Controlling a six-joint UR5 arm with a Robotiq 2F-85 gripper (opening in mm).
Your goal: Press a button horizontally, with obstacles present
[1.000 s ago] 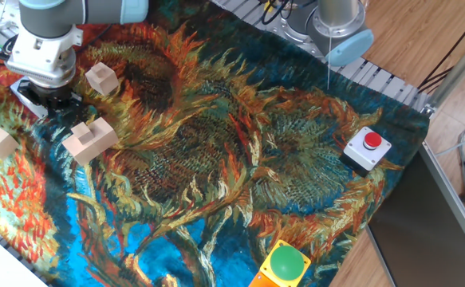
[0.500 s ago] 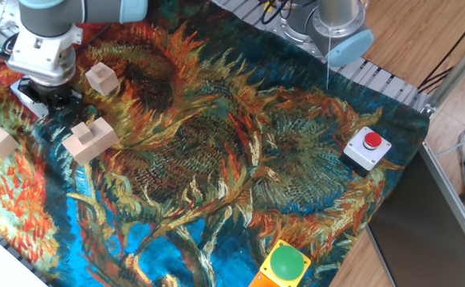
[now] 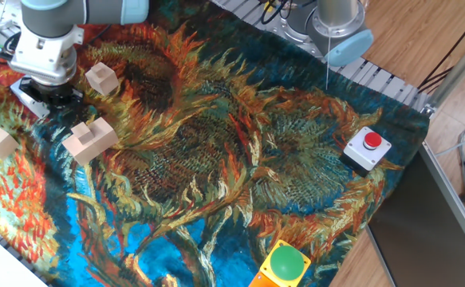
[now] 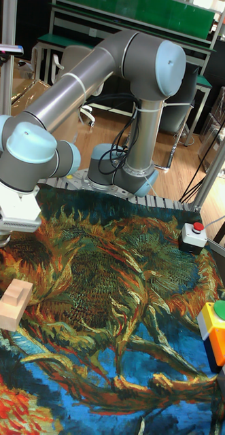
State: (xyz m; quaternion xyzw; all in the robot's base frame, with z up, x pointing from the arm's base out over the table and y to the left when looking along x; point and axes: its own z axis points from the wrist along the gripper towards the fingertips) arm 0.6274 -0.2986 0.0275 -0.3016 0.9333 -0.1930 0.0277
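Barely anything has shifted; our gripper hovers among 3 wooden blocks, finger state we cannot tell. We see a green button, so pressing remains.

over the last second my tool has crept a touch away toward the far left corner of the worktop — a very small shift — drawing slightly off the notched block.
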